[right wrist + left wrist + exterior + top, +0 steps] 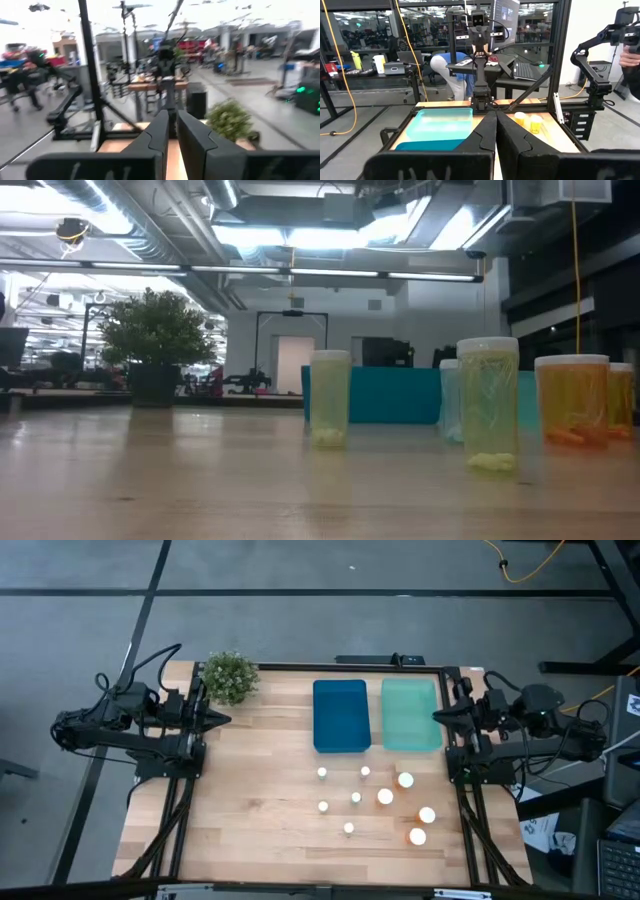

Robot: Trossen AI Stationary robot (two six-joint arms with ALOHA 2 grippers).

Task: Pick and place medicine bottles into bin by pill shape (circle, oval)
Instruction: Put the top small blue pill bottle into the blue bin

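Note:
Several small white-capped medicine bottles [356,797] and larger amber-bodied ones [405,780] stand upright on the wooden table, on its near right part. In the low view a pale bottle [330,397] and an amber one [572,398] stand with pills at their bottoms. A blue bin [340,715] and a teal bin [410,713] lie side by side behind them. My left gripper [222,720] is shut at the table's left edge, above the table and pointing level toward the right. My right gripper [437,717] is slightly open at the right edge, beside the teal bin, pointing left. Neither holds anything.
A potted plant [230,675] stands at the far left corner. The black frame [330,665] runs along the table's far edge and sides. Bare wood lies across the table's left half [250,800]. A person [445,65] bends over in the room beyond.

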